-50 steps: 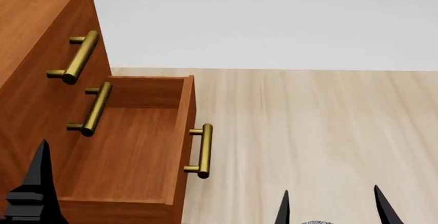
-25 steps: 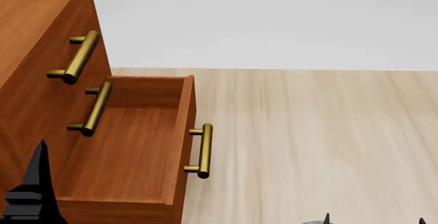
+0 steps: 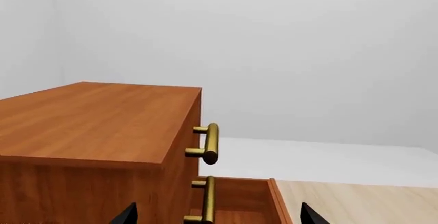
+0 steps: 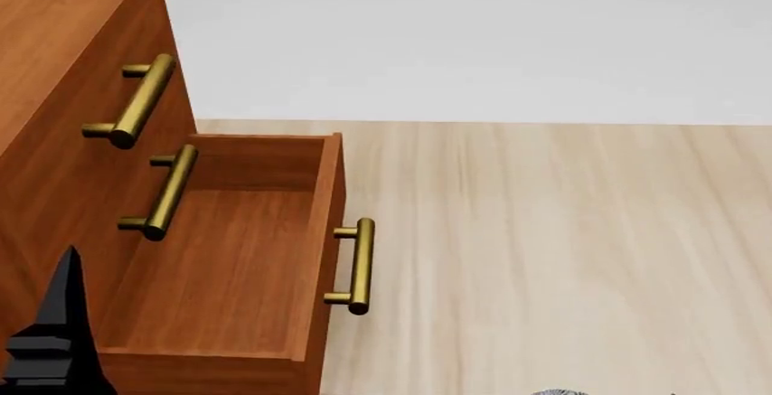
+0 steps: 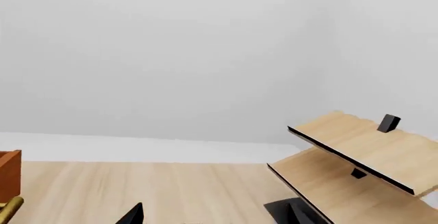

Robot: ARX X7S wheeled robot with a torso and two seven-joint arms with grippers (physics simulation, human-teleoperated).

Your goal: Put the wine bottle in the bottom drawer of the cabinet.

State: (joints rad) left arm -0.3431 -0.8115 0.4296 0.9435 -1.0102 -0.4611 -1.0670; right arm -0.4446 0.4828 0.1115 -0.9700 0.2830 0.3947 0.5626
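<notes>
Head view, nearest first: your left gripper (image 4: 49,341) shows only as one black finger rising at the lower left corner, in front of the cabinet's side; from this view alone you cannot tell how it is set. Your left wrist view shows two black fingertips (image 3: 126,215) well apart at the edge of the picture, so that pincer is spread and pinches nothing. Your right gripper (image 5: 215,215) likewise shows two dark tips set wide, spread, with the tops of small objects just showing at the bottom edge between them and nothing held.

Just beyond the left finger, the bottom drawer (image 4: 235,259) stands pulled out from the cabinet (image 4: 54,42). Its interior is a bare wooden floor and walls; nothing lies in it. Its brass bar handle (image 4: 357,266) sits on the outer front, facing the light wood floor (image 4: 555,232). Above it, the two upper drawer fronts are flush with the cabinet face, each with its own brass handle (image 4: 136,101).

The wine bottle does not appear in any of your three views; its location cannot be told.

Farther off, in your right wrist view, a pale wooden rack (image 5: 356,157) with slanted shelves stands on a black base (image 5: 284,211), well apart from the cabinet, whose corner is just visible at the opposite edge. Behind everything runs a plain white wall (image 4: 483,42).
</notes>
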